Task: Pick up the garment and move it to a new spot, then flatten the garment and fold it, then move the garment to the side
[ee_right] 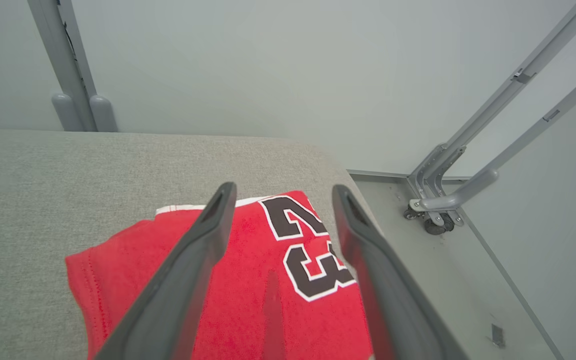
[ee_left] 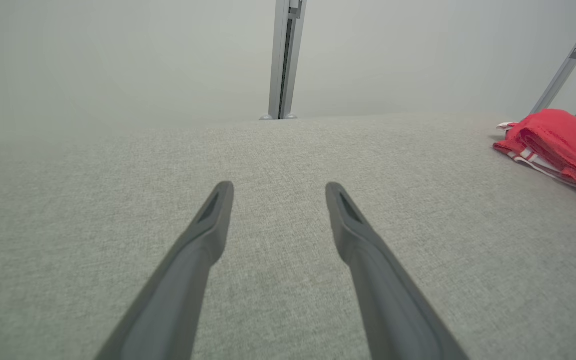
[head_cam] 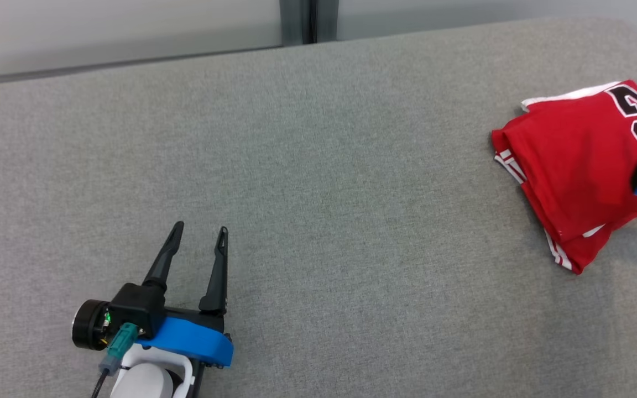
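One right pincer (ee_right: 283,190) cropped at head-view edge, over red garment (head_cam: 573,160)

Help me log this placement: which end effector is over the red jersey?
The right end effector, open above the jersey; the left end effector is over bare grey surface.

In the right wrist view, the right hand's (ee_right: 280,195) fingers (ee_right: 193,260) cover strips of the garment (ee_right: 268,280), whose near part runs off the bottom edge. In the head view, the right hand hides the garment's right side and half its black number (head_cam: 625,102). Of the hand above it, one finger shows.
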Tool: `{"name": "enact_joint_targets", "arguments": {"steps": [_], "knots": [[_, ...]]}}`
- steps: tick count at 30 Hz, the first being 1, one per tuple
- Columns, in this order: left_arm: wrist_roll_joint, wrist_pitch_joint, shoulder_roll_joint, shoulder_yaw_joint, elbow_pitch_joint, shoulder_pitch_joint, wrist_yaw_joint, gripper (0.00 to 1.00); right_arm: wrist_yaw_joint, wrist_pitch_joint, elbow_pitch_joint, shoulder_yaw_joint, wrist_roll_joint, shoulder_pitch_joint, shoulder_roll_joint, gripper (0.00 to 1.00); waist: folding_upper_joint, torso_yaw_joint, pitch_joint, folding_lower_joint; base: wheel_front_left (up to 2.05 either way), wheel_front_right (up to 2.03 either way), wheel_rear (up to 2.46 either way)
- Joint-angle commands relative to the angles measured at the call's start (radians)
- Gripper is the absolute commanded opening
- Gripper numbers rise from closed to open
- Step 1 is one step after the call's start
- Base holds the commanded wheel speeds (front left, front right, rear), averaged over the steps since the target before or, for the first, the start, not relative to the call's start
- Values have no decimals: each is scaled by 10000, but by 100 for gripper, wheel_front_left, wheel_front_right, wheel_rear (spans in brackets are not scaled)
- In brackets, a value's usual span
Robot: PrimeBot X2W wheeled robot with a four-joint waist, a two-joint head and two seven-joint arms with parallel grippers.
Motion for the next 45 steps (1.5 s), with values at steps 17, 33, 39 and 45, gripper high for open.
{"name": "enact_joint_targets", "arguments": {"steps": [17, 33, 39, 45], "knots": [[-1188, -296, -408, 1356, 516, 1000, 480, 100, -1, -3160, -1278, 1467, 381, 3191, 2495, 100, 0, 668, -2048, 0, 0, 0, 0], [-1114, -307, -671, 1486, 400, 2201, 459, 100, -1, -4089, -3012, 1992, 1637, 6494, 2661, 100, 0, 977, -2315, 0, 0, 0, 0], [-957, -309, -700, 1493, 257, 2204, 402, 100, -1, -4179, -3073, 2141, 1700, 6696, 2661, 100, 0, 963, -2352, 0, 0, 0, 0], [-962, -309, -734, 1530, 314, 2186, 328, 100, -1, -4192, -3029, 2068, 1621, 6697, 2661, 100, 0, 971, -2357, 0, 0, 0, 0]]}}
